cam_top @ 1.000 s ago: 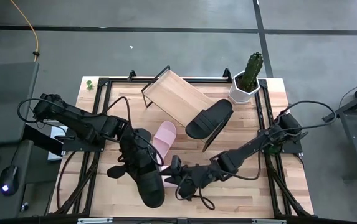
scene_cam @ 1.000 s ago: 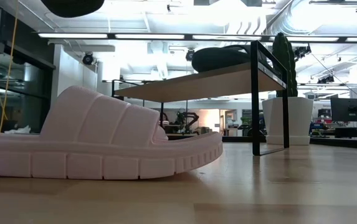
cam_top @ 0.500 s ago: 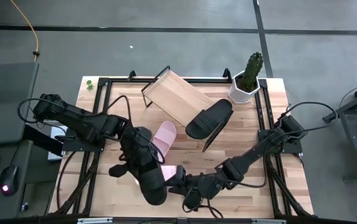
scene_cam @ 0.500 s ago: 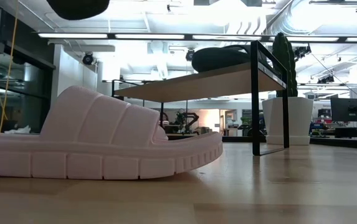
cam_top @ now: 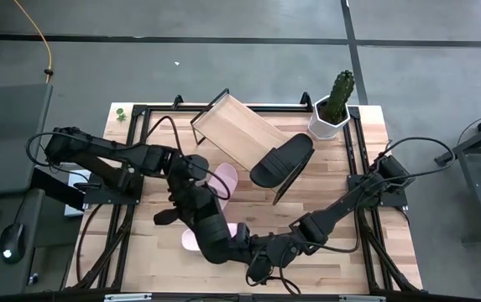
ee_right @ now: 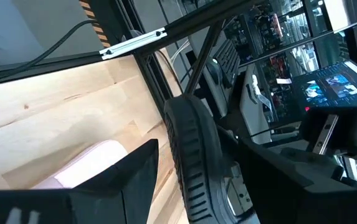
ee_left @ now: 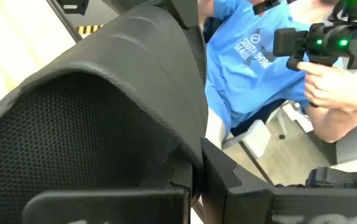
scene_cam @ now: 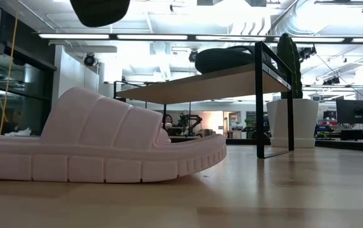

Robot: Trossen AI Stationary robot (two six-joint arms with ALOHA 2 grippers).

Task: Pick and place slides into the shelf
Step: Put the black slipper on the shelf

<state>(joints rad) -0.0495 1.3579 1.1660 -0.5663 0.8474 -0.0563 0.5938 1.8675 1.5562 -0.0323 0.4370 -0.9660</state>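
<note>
We see a white pot (cam_top: pixel 325 125) with a cactus (cam_top: pixel 339 92) at the table's (cam_top: pixel 391 176) far right corner. A small green sprig (cam_top: pixel 120 112) lies at its far left corner. A person in a blue shirt (ee_left: pixel 253 56) sits beyond.

Overhead and table-level views, both on the shelf (cam_top: pixel 242 127).

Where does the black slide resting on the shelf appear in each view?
High view: black slide on the shelf's lower right end, centre-right.
Low view: top centre, on the shelf.
Left wrist view: not in it.
Right wrist view: not in it.
Landmark: cactus pot, right of it in both.
</note>
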